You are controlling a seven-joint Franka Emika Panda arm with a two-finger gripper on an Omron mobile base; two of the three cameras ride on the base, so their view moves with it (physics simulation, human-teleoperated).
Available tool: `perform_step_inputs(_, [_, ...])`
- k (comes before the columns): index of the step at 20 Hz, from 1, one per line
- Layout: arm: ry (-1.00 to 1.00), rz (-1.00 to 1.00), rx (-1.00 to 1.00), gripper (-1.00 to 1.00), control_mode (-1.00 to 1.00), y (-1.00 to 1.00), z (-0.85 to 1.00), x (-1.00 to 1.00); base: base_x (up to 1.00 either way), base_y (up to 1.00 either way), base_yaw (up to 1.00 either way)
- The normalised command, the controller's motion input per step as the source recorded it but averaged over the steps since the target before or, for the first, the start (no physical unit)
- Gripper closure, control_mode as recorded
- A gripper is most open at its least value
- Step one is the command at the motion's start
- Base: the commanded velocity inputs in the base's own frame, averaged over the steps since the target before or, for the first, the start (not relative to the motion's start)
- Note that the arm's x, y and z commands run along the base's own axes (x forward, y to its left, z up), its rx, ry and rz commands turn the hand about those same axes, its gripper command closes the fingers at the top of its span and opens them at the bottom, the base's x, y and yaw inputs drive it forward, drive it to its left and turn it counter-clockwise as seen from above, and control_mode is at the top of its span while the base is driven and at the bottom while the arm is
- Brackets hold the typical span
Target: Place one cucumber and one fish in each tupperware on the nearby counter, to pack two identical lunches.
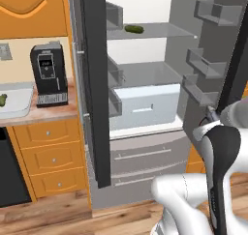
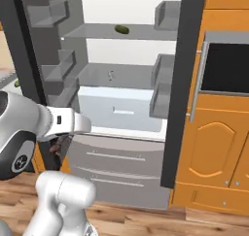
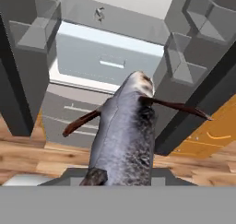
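The hand (image 3: 120,179) is closed on a grey fish (image 3: 126,140), which sticks out ahead of it toward the open fridge (image 1: 145,108). One cucumber (image 1: 134,29) lies on the fridge's upper shelf (image 1: 155,33). Another cucumber (image 1: 3,100) rests in a pale tupperware (image 1: 17,103) on the surface (image 1: 48,113), beside a black coffee machine (image 1: 48,74).

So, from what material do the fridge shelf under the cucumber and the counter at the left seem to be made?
The fridge shelf looks like matte grey plastic or frosted glass: flat, pale, no reflections, so I cannot say which. The cucumber lies on it. The counter looks like polished pinkish-brown stone, judging by its mottled marbling.
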Motion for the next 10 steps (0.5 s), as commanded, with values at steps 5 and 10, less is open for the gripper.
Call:
perform_step_inputs(5, [0.00,0.00,0.00,1.00,1.00,0.00,0.00,0.00,-0.50,0.87,0.00])
perform_step_inputs(10, [0.00,0.00,0.00,1.00,1.00,0.00,0.00,0.00,-0.01,1.00,0.00])
